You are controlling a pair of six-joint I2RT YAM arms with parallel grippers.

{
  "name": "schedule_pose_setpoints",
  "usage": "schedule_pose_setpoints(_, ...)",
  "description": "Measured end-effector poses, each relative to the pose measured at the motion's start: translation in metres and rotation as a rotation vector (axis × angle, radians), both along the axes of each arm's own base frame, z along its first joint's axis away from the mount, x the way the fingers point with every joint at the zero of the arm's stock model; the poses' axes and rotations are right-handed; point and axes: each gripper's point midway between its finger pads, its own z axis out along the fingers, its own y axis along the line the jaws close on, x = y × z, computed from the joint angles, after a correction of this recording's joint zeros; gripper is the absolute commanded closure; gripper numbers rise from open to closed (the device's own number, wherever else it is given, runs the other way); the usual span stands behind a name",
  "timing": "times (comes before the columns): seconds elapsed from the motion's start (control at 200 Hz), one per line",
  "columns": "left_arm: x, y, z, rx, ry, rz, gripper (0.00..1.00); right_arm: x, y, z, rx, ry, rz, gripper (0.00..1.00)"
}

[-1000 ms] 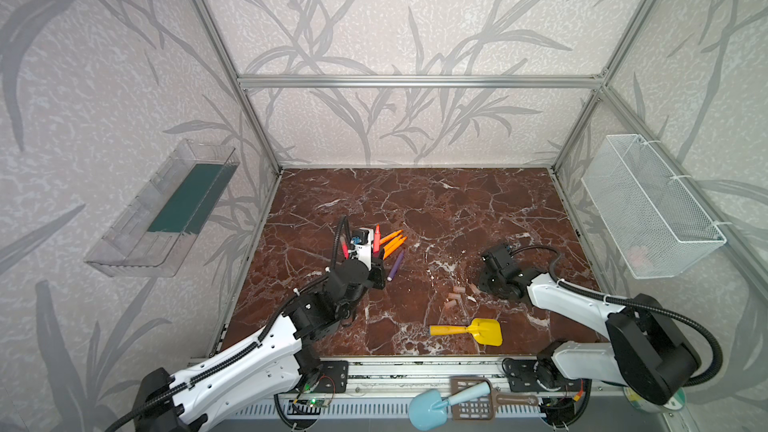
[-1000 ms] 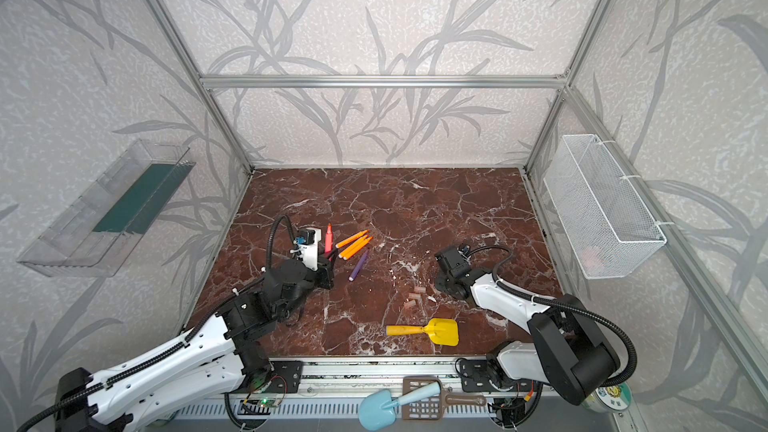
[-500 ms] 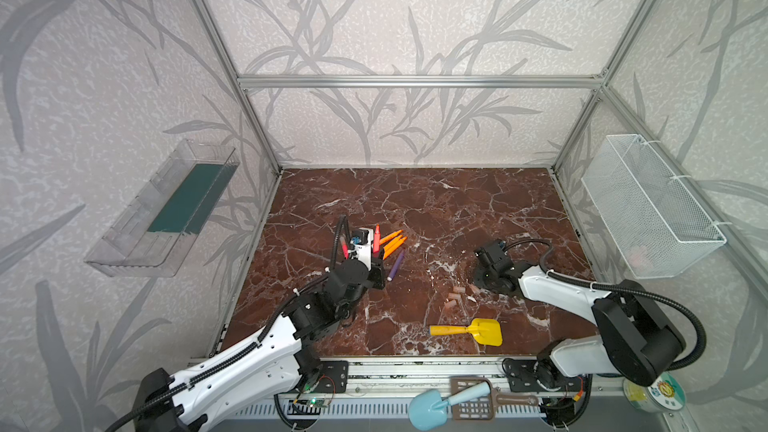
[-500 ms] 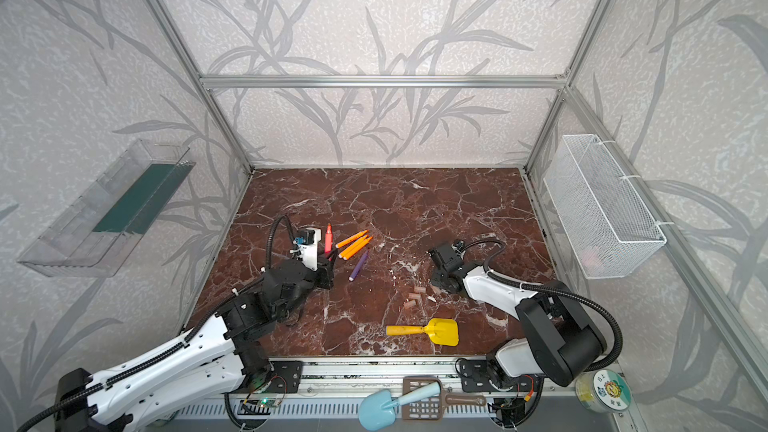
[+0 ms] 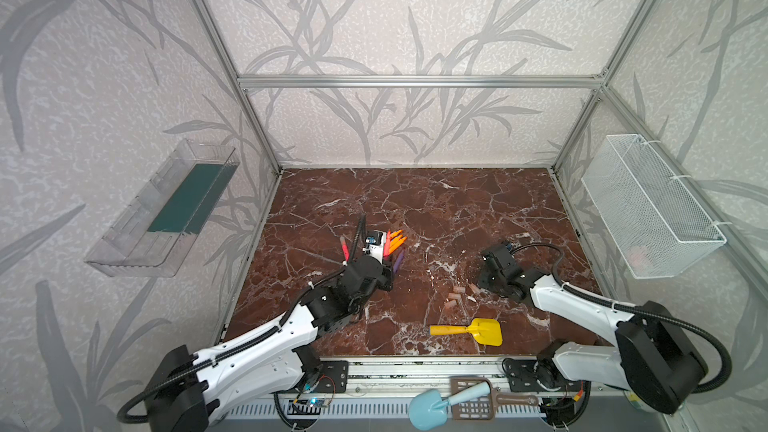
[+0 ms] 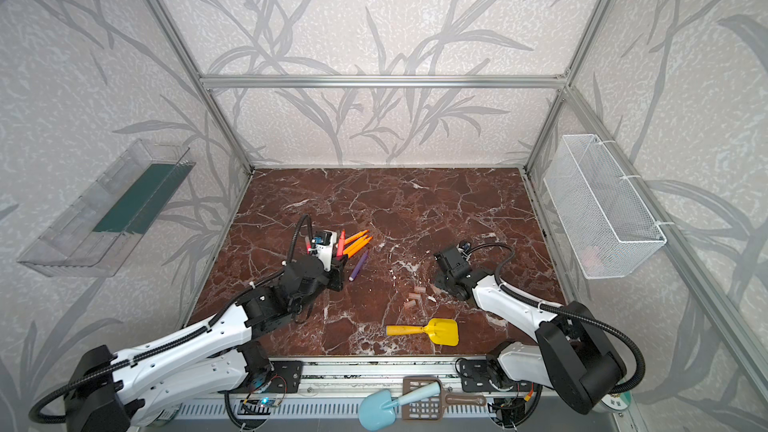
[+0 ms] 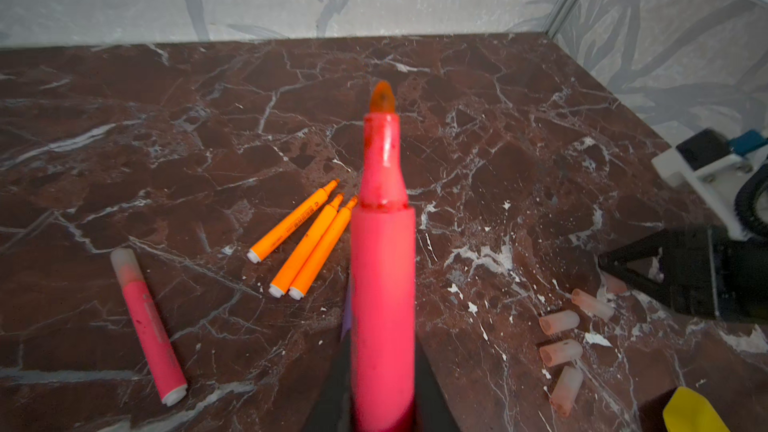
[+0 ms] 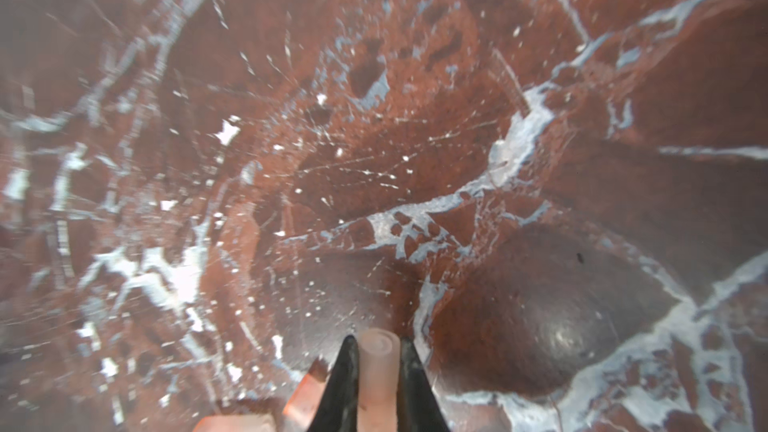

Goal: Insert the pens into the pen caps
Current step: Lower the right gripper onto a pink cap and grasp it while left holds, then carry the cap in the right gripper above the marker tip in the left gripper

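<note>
Toward the table's point(image 5: 457, 209) front the right fingers point(image 8: 343, 384) pinch a short translucent pinkish cap point(image 8: 376, 367) among loose caps point(image 7: 559, 322). Farther back the left fingers point(image 7: 432, 409) grip an uncapped pink-red marker pen point(image 7: 382, 263). Beyond, three orange pens point(image 7: 307, 243) and a purple pen point(image 6: 360, 264) lie bare, and one pink-red pen point(image 7: 149, 326) looks capped.

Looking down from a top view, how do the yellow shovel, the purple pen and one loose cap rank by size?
Largest to smallest:
1. yellow shovel
2. purple pen
3. loose cap
All lie on the same tabletop, so nearness hardly skews this.
</note>
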Motion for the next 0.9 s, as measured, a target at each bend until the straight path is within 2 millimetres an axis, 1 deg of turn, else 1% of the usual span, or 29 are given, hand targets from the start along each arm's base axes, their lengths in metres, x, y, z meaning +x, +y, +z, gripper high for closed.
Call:
schedule_pose_setpoints(0.085, -0.003, -0.012, -0.015, 0.009, 0.053, -0.052, 1.0, 0.003, 0.002, 0.014, 0.031, -0.046, 0.001, 0.91)
schedule_pose_setpoints(0.195, -0.006, -0.026, -0.021, -0.012, 0.095, -0.105, 1.0, 0.006, 0.007, 0.033, 0.078, -0.104, 0.008, 0.9)
schedule_pose_setpoints(0.325, -0.01, -0.036, -0.02, -0.052, 0.112, -0.145, 1.0, 0.011, 0.017, 0.057, 0.165, -0.19, 0.034, 0.86)
schedule_pose_setpoints(0.48, -0.012, -0.04, -0.015, -0.095, 0.123, -0.164, 1.0, 0.017, 0.032, 0.08, 0.263, -0.271, 0.075, 0.86)
schedule_pose_setpoints(0.74, -0.011, -0.046, -0.005, -0.19, 0.147, -0.185, 1.0, 0.024, 0.054, 0.104, 0.382, -0.343, 0.128, 0.87)
schedule_pose_setpoints(0.9, -0.018, -0.062, -0.001, -0.257, 0.176, -0.266, 1.0, 0.025, 0.066, 0.116, 0.429, -0.378, 0.157, 0.87)
